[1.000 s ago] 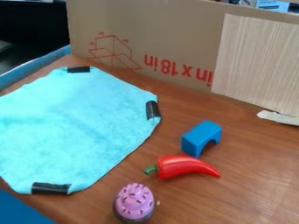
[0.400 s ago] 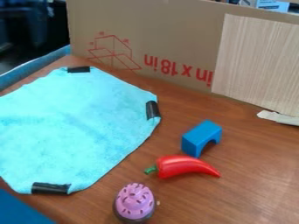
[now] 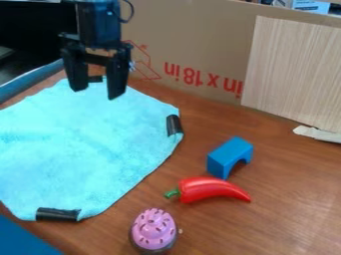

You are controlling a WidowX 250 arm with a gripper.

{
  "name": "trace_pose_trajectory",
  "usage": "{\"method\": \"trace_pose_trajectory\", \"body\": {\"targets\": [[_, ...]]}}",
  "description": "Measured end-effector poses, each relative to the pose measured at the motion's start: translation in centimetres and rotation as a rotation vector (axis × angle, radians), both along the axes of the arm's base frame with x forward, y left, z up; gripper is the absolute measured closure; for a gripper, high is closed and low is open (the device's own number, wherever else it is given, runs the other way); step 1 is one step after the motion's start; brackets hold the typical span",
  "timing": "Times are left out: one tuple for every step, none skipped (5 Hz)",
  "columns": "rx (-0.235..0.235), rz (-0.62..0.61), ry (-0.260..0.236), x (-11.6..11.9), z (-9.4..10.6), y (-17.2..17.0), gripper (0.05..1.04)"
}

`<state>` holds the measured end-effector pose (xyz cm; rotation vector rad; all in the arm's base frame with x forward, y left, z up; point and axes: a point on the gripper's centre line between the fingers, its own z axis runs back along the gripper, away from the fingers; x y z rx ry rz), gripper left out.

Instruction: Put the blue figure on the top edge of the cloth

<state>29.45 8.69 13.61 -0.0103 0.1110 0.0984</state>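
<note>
The black gripper [image 3: 97,93] hangs over the back corner of the cloth at the upper left, its two fingers apart with nothing between them. Spread on the table, the turquoise cloth [image 3: 86,144] is held by black tape at its corners. The blue figure, an arch-shaped block [image 3: 229,156], stands on the wood right of the cloth, apart from it and well to the lower right of the gripper.
Just below the blue block lies a red pepper [image 3: 212,190]. A pink-topped toy cupcake [image 3: 154,229] stands near the front edge. Cardboard [image 3: 193,45] walls off the back, and a blue surface [image 3: 27,239] fills the lower left corner.
The arm and gripper have come into view from the top edge, over the cloth's back corner. The cloth, block, pepper and cupcake have stayed in place.
</note>
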Motion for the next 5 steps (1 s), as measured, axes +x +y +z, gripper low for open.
{"method": "trace_pose_trajectory", "body": {"targets": [[0.007,-0.073,-0.052,0.7,-1.7,-4.4,0.083],[0.015,-0.100,-0.201,1.1,-1.3,-7.6,0.083],[0.022,-0.150,-0.287,1.1,-2.3,-10.9,0.083],[0.031,-0.162,-0.308,1.5,-2.5,-12.3,0.083],[0.028,-0.213,-0.270,1.4,-4.0,-14.3,0.083]]}}
